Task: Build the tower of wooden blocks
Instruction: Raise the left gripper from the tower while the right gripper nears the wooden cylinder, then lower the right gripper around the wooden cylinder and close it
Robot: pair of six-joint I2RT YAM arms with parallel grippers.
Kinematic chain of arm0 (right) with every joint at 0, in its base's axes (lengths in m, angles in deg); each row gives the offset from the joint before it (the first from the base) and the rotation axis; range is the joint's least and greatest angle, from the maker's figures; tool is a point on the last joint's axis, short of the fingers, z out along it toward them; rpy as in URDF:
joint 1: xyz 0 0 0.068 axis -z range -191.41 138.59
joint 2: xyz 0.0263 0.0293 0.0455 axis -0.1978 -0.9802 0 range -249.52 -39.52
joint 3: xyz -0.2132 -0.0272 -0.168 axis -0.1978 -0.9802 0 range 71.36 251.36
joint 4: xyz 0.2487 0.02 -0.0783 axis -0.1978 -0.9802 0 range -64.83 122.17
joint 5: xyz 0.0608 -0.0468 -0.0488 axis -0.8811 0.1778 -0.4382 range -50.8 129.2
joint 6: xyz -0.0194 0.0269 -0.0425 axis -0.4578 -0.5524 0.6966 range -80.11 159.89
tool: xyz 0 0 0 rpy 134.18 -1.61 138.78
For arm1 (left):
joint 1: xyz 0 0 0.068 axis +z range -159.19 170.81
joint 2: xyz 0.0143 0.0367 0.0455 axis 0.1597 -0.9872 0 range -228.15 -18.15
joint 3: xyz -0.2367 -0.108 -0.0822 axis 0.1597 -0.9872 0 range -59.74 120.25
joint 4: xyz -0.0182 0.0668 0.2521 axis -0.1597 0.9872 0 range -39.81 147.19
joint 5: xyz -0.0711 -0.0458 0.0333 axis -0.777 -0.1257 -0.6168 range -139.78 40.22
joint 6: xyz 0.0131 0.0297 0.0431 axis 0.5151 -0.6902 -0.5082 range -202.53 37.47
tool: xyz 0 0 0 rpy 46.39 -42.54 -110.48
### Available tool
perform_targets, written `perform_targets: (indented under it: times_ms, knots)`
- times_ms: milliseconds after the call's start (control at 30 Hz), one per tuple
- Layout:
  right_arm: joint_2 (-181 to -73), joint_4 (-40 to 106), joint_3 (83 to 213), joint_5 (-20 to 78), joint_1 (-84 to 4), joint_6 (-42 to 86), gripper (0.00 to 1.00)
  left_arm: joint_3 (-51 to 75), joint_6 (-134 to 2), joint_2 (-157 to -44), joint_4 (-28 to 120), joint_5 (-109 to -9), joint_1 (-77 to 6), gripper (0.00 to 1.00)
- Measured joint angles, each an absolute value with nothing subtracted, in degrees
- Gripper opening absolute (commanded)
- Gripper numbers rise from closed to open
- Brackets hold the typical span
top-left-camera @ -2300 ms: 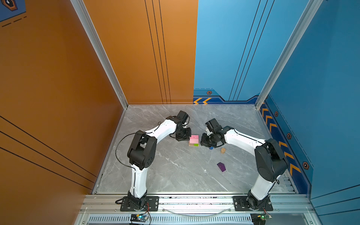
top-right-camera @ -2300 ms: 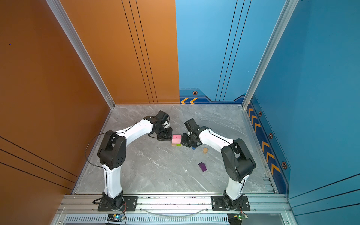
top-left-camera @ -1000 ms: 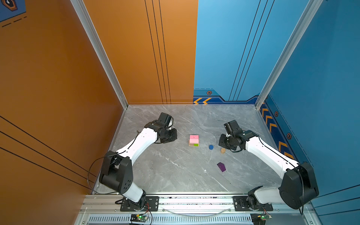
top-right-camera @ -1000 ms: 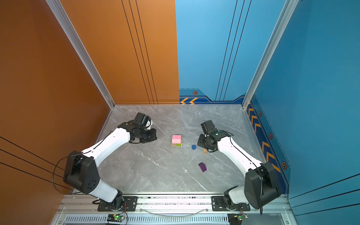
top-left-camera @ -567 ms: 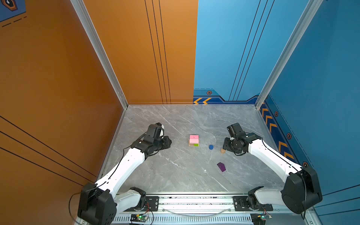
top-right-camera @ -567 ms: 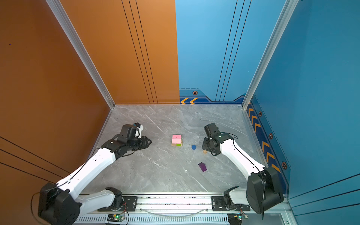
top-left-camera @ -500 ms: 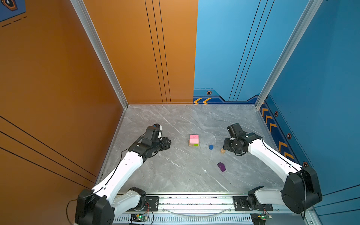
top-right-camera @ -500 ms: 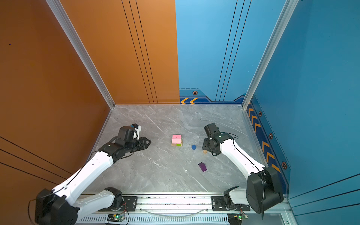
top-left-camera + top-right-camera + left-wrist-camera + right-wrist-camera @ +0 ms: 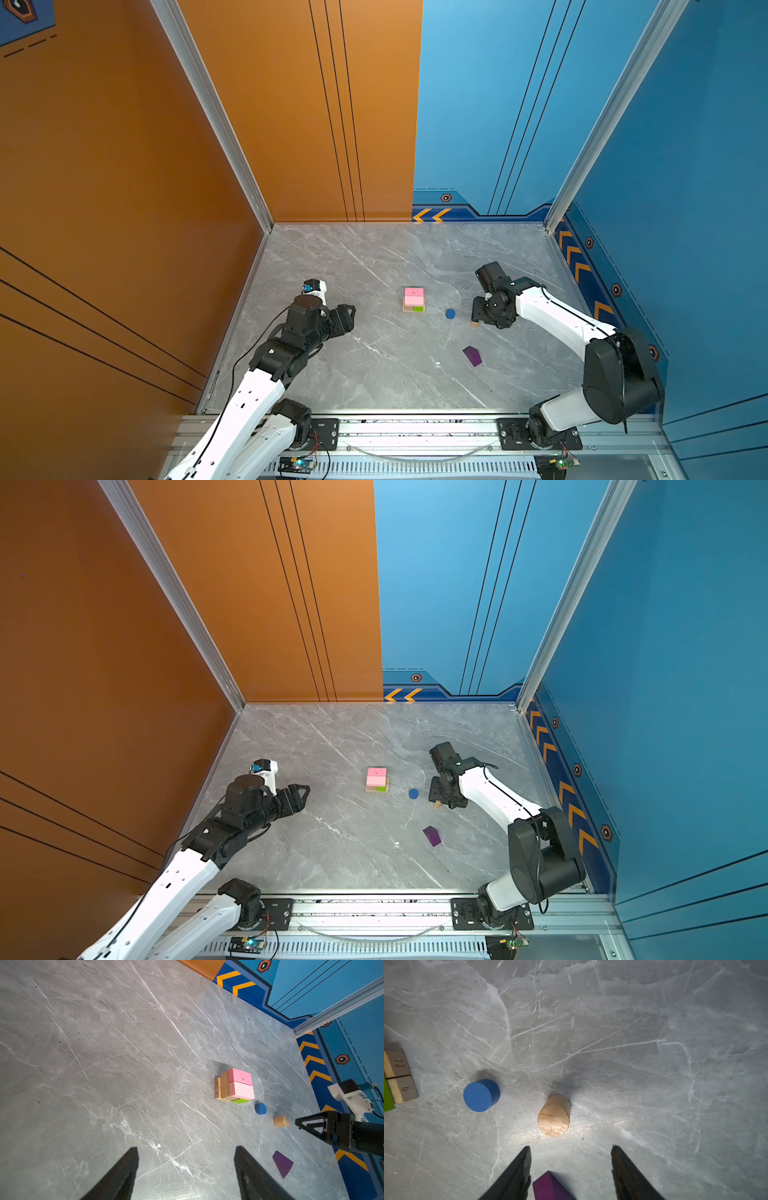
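Watching from the side: the wood block tower (image 9: 414,299) is half built, mid-worktop (image 9: 374,386), with two pink slabs (image 9: 241,1084) side by side on tan and lime-green bars (image 9: 226,1088). My guess is that flat pink top is meant as a seat for the cylinders.

The right pincer (image 9: 570,1147) is released, nothing between its jaws, and lined up just short of the tan cylinder (image 9: 554,1115), so that looks like the next pick. The blue cylinder (image 9: 480,1095) stands on end between that one and the tower. The left pincer (image 9: 186,1148) is spread wide and empty too, well apart on the tower's other side, probably parked out of the way. The purple peaked block (image 9: 472,356) lies nearer the rail (image 9: 415,428), presumably saved for the cap.

Hard bits: the right wrist view cuts that purple piece off at the frame edge. The slabs hide most of the bars, so I can't count them. From above, the right arm (image 9: 552,316) covers most of the tan cylinder.
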State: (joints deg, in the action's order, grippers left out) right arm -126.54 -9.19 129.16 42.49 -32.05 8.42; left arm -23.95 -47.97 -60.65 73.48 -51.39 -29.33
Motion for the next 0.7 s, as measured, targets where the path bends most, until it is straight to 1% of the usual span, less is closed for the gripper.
perform_targets:
  times_ms: [533, 700]
  knots:
    - [-133.45, -7.69, 132.38, 42.51, -33.82, 8.40, 0.62, -24.06, -48.03, -61.05, 73.48, -51.22, -29.07, 0.76]
    - [-134.83, -7.69, 133.27, 42.51, -33.97, 8.40, 0.58, -24.06, -48.05, -61.44, 73.46, -51.22, -28.85, 0.76]
